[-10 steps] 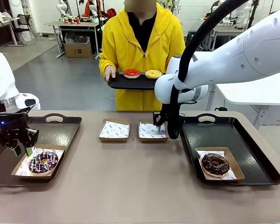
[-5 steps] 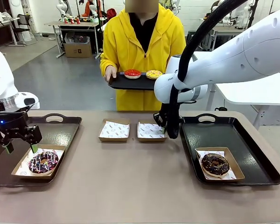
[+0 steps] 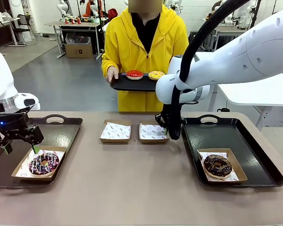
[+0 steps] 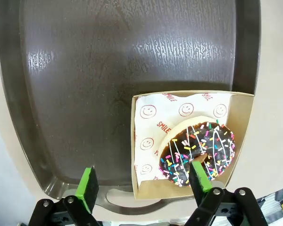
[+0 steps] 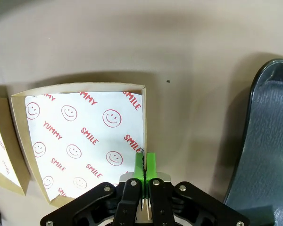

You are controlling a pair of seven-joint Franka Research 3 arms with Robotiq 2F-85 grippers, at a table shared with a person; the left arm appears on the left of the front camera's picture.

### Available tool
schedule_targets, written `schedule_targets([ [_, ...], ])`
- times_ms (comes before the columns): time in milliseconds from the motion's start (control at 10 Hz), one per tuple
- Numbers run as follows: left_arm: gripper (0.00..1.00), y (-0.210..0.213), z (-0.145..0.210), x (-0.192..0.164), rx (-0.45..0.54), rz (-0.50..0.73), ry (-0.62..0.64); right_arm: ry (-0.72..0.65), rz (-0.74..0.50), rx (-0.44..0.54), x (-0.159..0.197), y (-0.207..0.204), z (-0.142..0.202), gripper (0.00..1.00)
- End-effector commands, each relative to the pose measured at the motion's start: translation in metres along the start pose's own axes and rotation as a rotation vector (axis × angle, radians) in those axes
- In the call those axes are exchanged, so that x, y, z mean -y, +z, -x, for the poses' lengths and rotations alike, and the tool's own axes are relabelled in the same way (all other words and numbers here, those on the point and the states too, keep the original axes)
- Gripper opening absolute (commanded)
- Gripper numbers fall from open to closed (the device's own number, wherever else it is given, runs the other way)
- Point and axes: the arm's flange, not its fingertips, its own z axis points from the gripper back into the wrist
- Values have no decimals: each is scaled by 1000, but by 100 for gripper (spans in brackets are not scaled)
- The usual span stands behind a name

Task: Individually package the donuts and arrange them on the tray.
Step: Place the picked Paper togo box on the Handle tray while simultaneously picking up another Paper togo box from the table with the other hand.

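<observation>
Left claw (image 3: 21, 149) opened, risen off sprinkled donut (image 3: 43, 163); right claw (image 5: 144, 161) pinches box (image 5: 80, 88).

Bright, even overhead light; soft shadows; sheen on the dark tray (image 4: 108, 56); wrist views bow outward.

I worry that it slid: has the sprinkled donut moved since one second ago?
No. The sprinkled donut lies at the same spot on the left tray as before.

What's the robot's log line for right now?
left gripper: open, above boxed sprinkle donut | right gripper: shut on empty box rim | chocolate donut: boxed on tray
</observation>
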Motion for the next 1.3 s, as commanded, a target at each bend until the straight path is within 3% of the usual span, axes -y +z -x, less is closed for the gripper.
schedule_targets([
  [0,100,10,5,-9,13,147,-22,-27,43,15,-4,2,1,0],
  [300,100,54,23,-60,142,596,-74,-24,73,23,-5,41,10,0],
  [500,100,72,40,-112,238,851,-30,-44,117,37,-9,82,18,0],
  [900,100,59,65,-208,251,1086,50,-42,123,83,-31,159,27,0],
  [1200,100,34,84,-259,312,1153,43,-43,116,62,-38,183,22,0],
])
